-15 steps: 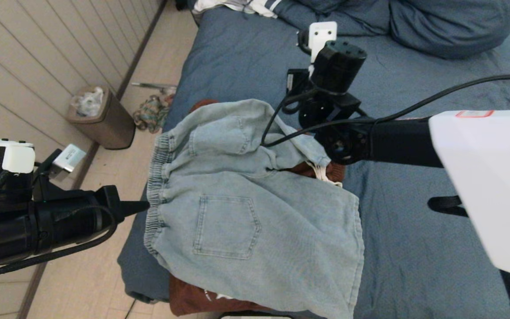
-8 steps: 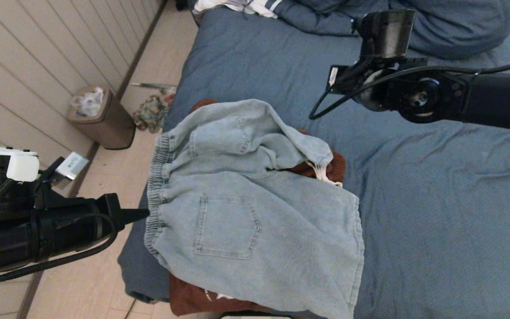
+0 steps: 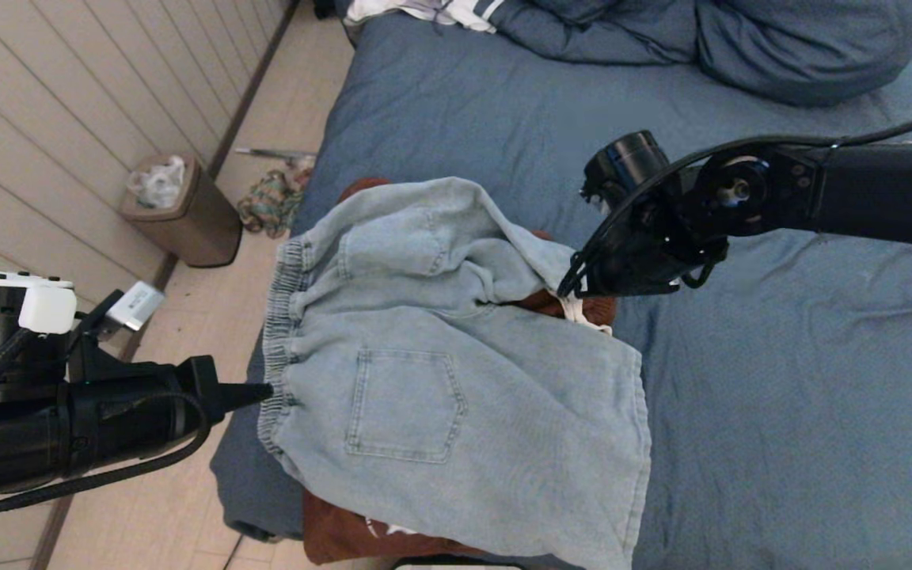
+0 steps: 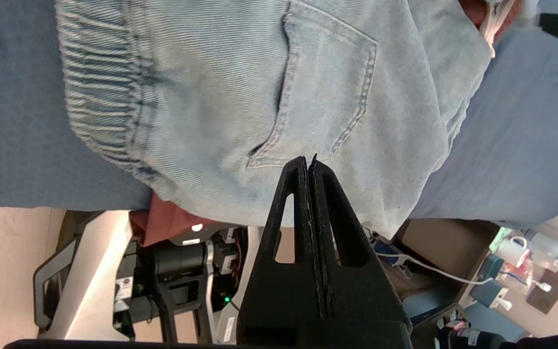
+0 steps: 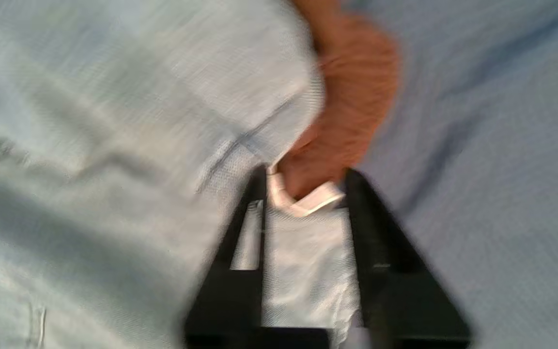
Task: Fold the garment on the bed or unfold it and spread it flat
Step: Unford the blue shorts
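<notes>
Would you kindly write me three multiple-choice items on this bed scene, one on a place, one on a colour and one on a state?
1. Where does the right gripper sit?
A. at the far edge of the denim shorts
B. over the bin
C. on the pillow

2. What colour is the garment under the shorts?
A. green
B. rust brown
C. white

3. How do the left gripper's fingers stand?
A. wide apart
B. around a cup
C. pressed together

Answers:
1. A: the head view shows it by the shorts' folded edge, where the white drawstring lies between its open fingers.
2. B: rust-brown cloth peeks out beneath the denim at the bed's near edge.
3. C: the left wrist view shows both fingers meeting with nothing between them, by the waistband.
</notes>
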Robot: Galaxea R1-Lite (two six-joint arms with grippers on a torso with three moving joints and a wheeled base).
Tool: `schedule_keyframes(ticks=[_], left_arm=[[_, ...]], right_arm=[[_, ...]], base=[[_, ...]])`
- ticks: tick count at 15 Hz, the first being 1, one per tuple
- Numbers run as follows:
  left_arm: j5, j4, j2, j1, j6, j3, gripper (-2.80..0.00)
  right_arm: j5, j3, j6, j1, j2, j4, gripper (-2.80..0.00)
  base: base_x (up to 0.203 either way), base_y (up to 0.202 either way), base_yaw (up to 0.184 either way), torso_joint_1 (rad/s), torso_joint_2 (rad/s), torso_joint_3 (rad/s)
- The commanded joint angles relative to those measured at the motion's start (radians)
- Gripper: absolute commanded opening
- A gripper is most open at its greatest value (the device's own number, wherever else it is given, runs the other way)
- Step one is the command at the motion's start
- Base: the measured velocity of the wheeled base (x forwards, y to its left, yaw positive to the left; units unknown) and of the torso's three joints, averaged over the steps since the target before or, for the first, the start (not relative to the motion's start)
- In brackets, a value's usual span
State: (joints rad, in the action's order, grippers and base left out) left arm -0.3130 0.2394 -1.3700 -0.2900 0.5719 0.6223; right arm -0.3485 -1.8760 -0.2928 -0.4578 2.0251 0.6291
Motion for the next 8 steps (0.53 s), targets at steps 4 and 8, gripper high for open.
schedule_keyframes(ticks=[4,8], left_arm=[[-0.003,0.001,-0.033,0.000,0.003,0.000,-2.80],[-0.003,0.001,-0.041,0.000,0.003,0.002,-2.80]], right_arm=[[-0.006,-0.012,-0.006,-0.035,-0.011,0.002,0.00],[-0.006,-0.020,-0.009,-0.047,0.015,-0.003,0.00]], base=[[0.000,0.000,0.000,0.000,0.00,0.000],[0.000,0.000,0.000,0.000,0.00,0.000]])
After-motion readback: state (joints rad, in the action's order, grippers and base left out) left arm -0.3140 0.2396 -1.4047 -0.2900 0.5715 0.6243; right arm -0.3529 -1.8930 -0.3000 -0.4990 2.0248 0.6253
